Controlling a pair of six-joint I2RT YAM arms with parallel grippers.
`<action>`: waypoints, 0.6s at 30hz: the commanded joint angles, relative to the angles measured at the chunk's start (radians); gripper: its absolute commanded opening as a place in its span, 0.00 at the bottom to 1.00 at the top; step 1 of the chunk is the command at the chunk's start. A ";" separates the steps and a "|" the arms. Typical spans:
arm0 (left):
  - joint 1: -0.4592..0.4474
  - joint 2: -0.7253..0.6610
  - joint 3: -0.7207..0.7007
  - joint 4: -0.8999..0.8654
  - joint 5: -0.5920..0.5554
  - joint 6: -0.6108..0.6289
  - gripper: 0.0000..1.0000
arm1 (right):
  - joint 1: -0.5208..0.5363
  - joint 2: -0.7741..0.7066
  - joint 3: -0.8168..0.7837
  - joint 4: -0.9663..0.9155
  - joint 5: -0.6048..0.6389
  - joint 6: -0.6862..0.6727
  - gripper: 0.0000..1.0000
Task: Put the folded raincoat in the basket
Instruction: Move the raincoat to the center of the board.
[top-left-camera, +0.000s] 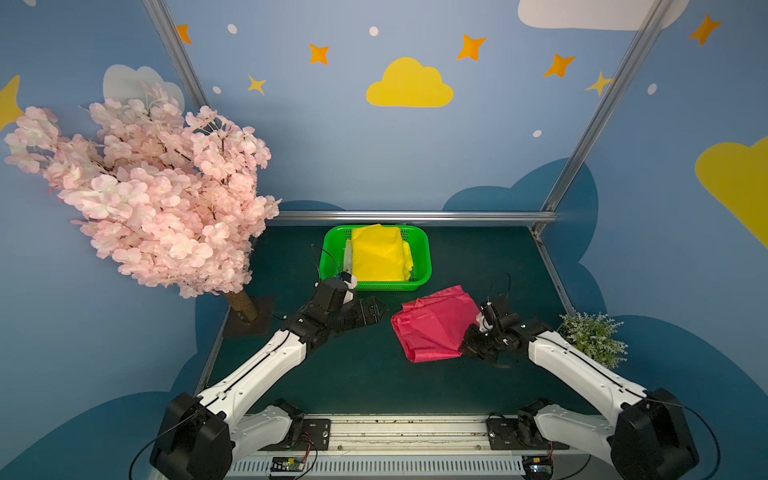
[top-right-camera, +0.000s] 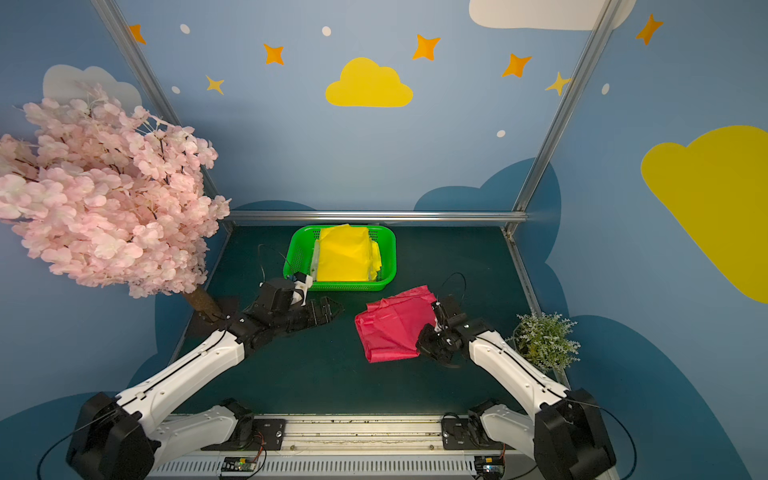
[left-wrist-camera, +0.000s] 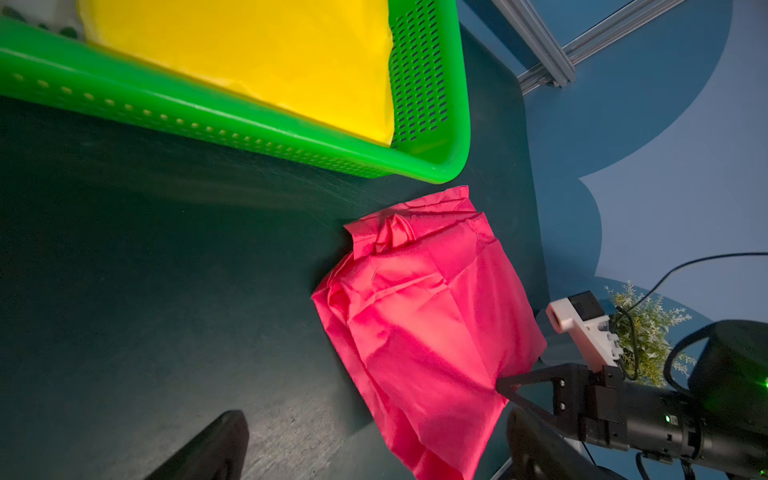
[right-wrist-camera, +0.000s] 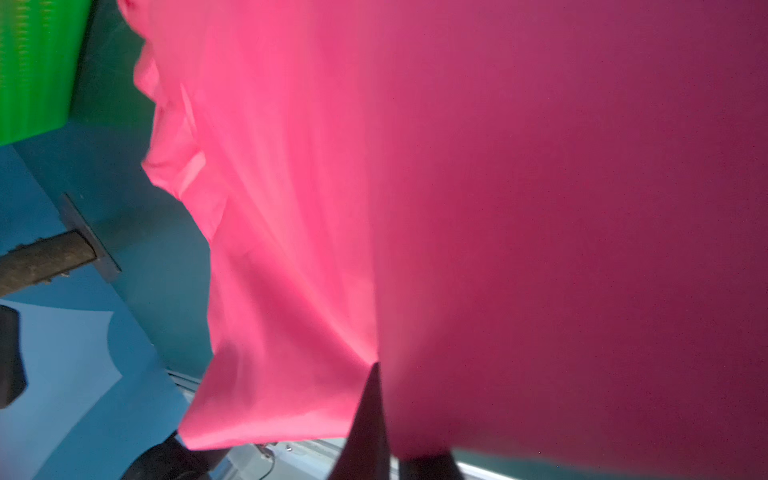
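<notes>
Folded pink raincoat (top-left-camera: 432, 328) on table (top-left-camera: 332, 374) beside green basket (top-left-camera: 424, 266) w/ yellow raincoat (top-left-camera: 378, 253) inside; right gripper (left-wrist-camera: 505, 390) at its edge, grip unclear; left gripper (top-left-camera: 376, 311) spread wide, empty.

On our dark green table (top-left-camera: 365, 374) we see the green basket (top-left-camera: 426, 257) at 12 o'clock, pink raincoat (top-left-camera: 432, 324) at 3, tree base (top-left-camera: 249, 324) at 9, small plant (top-left-camera: 594, 338) at 4.

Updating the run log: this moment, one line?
pink raincoat: outside basket | right tool: at its edge, grip unclear | left tool: open, empty | yellow raincoat: in basket
</notes>
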 joint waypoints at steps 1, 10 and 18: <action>0.002 -0.013 -0.016 -0.001 -0.006 -0.004 1.00 | 0.034 -0.041 -0.011 -0.037 0.028 0.055 0.57; -0.002 0.013 -0.081 0.042 0.036 -0.046 1.00 | 0.057 -0.097 0.167 -0.222 0.147 -0.059 0.82; -0.043 0.025 -0.178 0.141 0.075 -0.146 1.00 | -0.122 -0.080 0.208 -0.198 0.179 -0.308 0.97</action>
